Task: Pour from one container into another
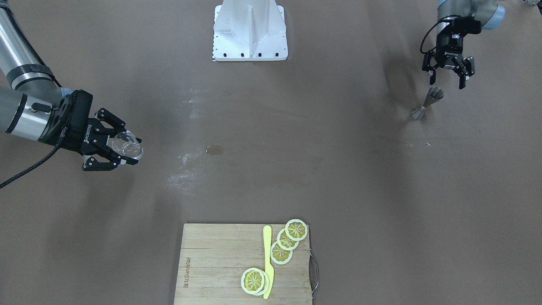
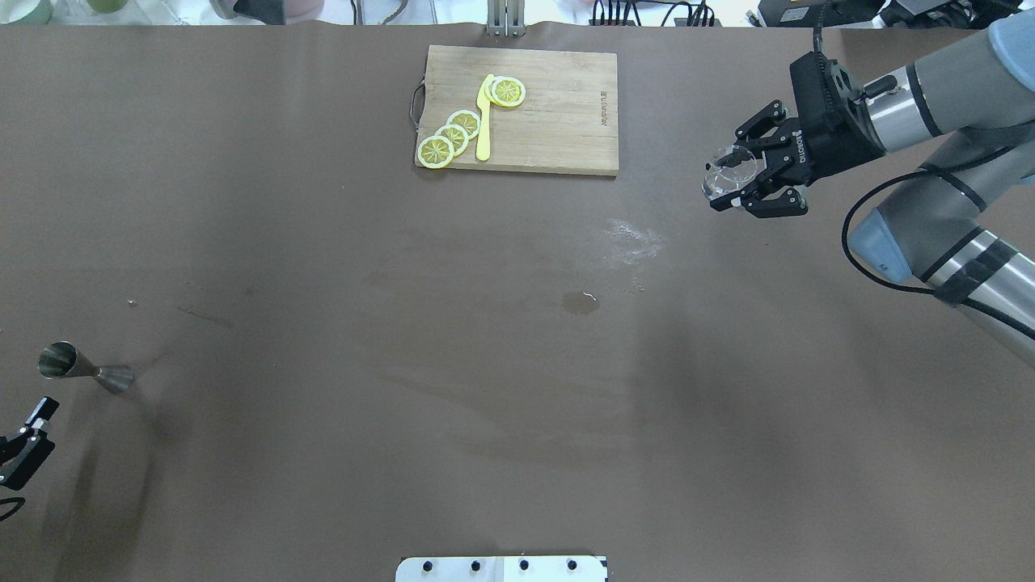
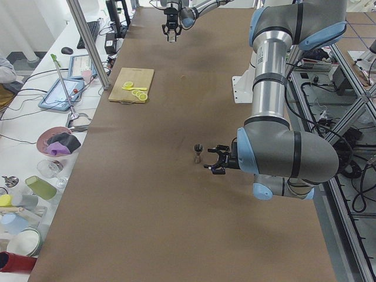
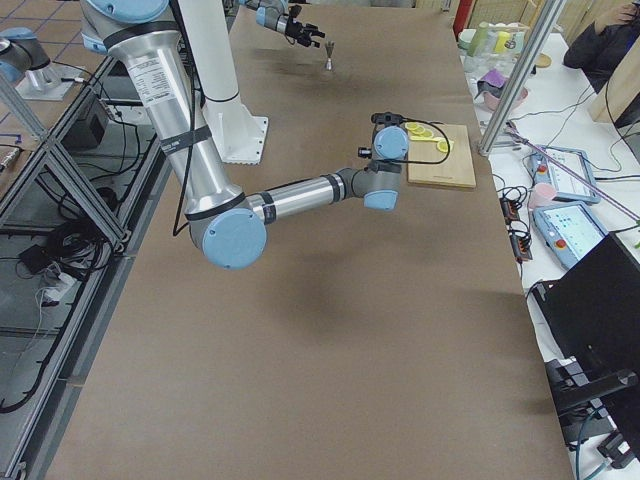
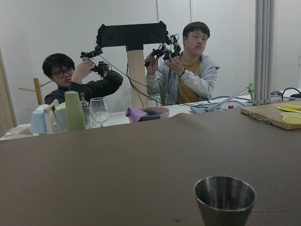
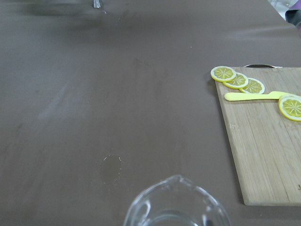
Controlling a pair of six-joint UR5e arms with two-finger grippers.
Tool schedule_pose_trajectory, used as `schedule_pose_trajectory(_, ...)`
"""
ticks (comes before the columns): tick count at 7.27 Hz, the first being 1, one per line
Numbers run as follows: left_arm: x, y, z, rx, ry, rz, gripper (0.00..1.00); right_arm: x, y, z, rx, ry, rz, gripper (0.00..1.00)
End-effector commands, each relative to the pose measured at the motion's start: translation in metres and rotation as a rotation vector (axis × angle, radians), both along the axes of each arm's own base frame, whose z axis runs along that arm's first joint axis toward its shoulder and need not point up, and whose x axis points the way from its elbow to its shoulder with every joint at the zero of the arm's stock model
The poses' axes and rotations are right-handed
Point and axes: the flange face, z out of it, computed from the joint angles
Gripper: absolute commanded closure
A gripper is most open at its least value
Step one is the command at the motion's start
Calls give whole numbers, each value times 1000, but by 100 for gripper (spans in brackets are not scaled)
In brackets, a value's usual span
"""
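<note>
The steel jigger (image 1: 427, 103) stands upright on the brown table, far out on my left side (image 2: 81, 370). My left gripper (image 1: 447, 81) hangs open just on the robot's side of it, with nothing between its fingers. The left wrist view shows the jigger's open upper cup (image 5: 225, 200) close in front. Far across the table, my right gripper (image 1: 133, 151) is shut on the clear glass tumbler (image 1: 127, 145) and holds it off the table (image 2: 730, 171). The tumbler's rim (image 6: 176, 205) fills the bottom of the right wrist view.
A wooden cutting board (image 1: 220, 262) with lemon slices (image 1: 288, 239) and a yellow knife (image 1: 267, 258) lies at the operators' edge. A small wet spot (image 1: 214, 149) marks the table's middle. The white base plate (image 1: 250, 29) sits at the robot's edge. Cups and bowls stand beyond the operators' edge.
</note>
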Motion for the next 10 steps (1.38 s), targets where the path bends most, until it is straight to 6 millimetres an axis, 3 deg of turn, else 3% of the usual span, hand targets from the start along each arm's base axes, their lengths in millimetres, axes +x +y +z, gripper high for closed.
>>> schedule_pose_trajectory(1,11,5,-2,-3,6,8,3,10,14,-14,28,-12,41,100)
schedule_pose_trajectory(3,15,13,-3,6,-14,34,3,14,19,-16,19,9,83,100)
schedule_pose_trajectory(5,24,15,-8,22,-57,30,4,-3,41,-32,59,79,146,100)
schedule_pose_trajectory(6,27,16,-9,27,-68,28,5,1,48,-37,130,154,139,100)
schedule_pose_trajectory(7,31,16,-5,51,-123,20,5,0,47,-41,153,200,123,100)
schedule_pose_trajectory(10,41,19,-15,4,-26,26,6,-5,40,-38,196,303,85,100)
